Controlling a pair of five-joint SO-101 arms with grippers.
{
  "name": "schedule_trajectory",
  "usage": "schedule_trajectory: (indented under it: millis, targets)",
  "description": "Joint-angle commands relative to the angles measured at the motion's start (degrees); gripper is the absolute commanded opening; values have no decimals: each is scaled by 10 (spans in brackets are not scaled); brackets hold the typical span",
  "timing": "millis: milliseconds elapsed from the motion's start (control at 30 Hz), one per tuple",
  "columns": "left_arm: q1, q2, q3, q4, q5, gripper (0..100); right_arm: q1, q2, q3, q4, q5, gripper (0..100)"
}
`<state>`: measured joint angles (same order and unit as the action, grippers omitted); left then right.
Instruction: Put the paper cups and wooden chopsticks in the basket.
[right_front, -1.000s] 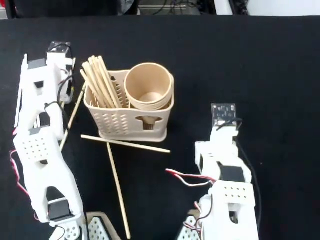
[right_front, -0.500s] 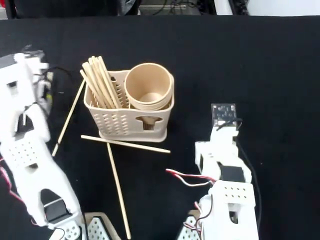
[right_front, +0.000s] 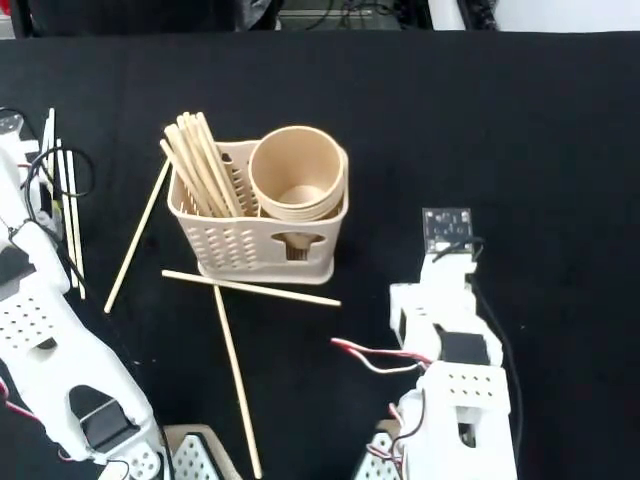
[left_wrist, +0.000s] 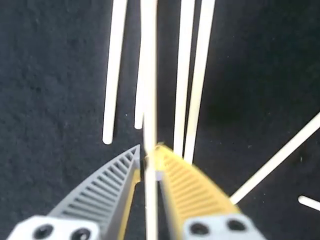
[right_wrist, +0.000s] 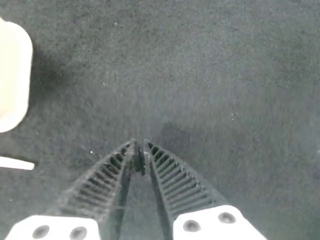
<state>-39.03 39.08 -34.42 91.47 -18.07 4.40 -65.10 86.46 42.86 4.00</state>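
The black cloth table (right_front: 540, 130) lies open across the upper and right areas of the high view. Left of centre, the beige perforated plastic basket (right_front: 240, 250) holds a wooden chopstick bundle (right_front: 200, 165) and stacked tan paper cups (right_front: 297, 175), with three loose wooden chopsticks (right_front: 250, 288) lying beside it. At the left edge the left gripper (left_wrist: 148, 150) is opening around one pale wooden chopstick (left_wrist: 149, 75); the right gripper (right_wrist: 137, 150) is closed and empty.

The basket (right_front: 255, 225) stands on the table (right_front: 520, 130) left of the frame's centre. Nested paper cups (right_front: 297, 172) sit in its right compartment and a bundle of chopsticks (right_front: 200, 165) leans in its left. A slanted chopstick (right_front: 137, 237) lies just left of the basket, a crosswise chopstick (right_front: 250, 288) lies just below it, and a third chopstick (right_front: 237, 380) runs from there toward the bottom edge. At the far left, the left hand (left_wrist: 148, 152) opens around a chopstick (left_wrist: 149, 75) among more lying chopsticks (left_wrist: 192, 75). The right hand (right_wrist: 138, 150) sits lower right of the basket.
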Motion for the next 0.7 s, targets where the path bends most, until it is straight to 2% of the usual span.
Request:
schedule_trajectory:
  millis: [0, 200, 333, 500, 667]
  targets:
    - [-7, -11, -61, -1, -10, 313, -7, -1, -2, -10, 0, 15]
    - [-3, 0, -186, -21, 27, 316, -7, -1, -2, -10, 0, 15]
    - [9, 39, -245, -96, 60, 316, -8, -1, -2, -10, 0, 15]
    - [28, 131, -277, -181, 55, 316, -8, -1, -2, -10, 0, 15]
    - [31, 220, -326, -185, 61, 313, -8, -1, -2, -10, 0, 15]
